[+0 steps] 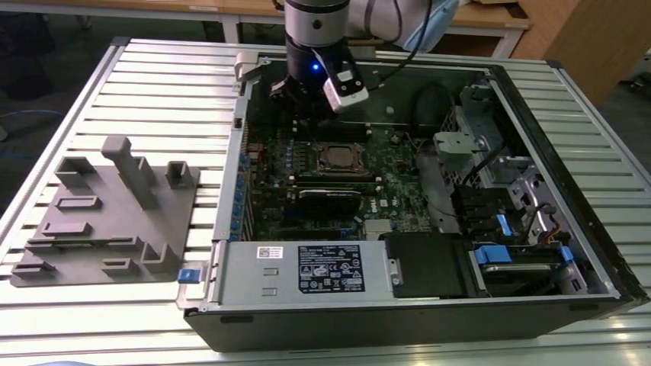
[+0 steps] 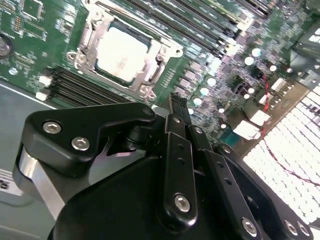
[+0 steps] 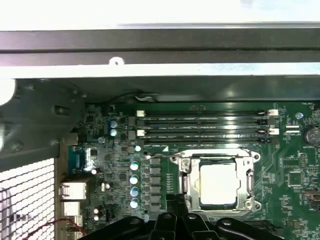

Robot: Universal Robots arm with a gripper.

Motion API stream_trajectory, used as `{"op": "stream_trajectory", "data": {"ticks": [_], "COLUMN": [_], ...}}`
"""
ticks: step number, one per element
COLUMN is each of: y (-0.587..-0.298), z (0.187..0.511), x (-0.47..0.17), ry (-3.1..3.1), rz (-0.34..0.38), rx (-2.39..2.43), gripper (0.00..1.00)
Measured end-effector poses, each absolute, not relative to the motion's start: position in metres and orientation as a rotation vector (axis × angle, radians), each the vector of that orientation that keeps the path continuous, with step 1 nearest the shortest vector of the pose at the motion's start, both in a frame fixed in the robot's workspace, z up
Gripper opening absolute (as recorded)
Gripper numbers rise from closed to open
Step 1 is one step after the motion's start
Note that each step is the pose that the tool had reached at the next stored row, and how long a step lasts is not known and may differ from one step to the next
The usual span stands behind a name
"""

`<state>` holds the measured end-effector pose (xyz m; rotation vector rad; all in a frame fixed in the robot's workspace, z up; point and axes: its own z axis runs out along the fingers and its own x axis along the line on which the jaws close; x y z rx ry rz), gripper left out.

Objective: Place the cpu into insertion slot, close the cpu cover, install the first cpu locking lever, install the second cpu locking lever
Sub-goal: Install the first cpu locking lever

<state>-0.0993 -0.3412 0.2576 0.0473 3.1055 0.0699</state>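
The cpu lies flat in the insertion slot on the green board, its silver top showing through the window of the cpu cover, which lies down over it. In the exterior view the cpu sits at the board's middle. A thin wire lever sticks out past the frame's left side; whether it is latched I cannot tell. My gripper hangs over the board just beside the socket, touching nothing. Its black fingers are shut together and hold nothing. The arm stands above the case's far side.
The open computer case walls in the board on all sides. Long memory slots run beside the socket. A black card, a power supply and drive bays with blue tabs fill the near side. A grey fixture lies outside the case.
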Motion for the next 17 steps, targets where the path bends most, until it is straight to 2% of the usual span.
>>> {"op": "stream_trajectory", "data": {"ticks": [7, 11, 17], "y": [-0.342, -0.342, -0.343], "z": [0.258, 0.258, 0.258], "x": [-0.120, -0.120, -0.121], "ry": [3.089, 3.086, 3.084], "rz": [0.072, 0.162, 0.207], "rx": [0.047, 0.049, 0.050], "gripper": [0.11, 0.11, 0.11]}}
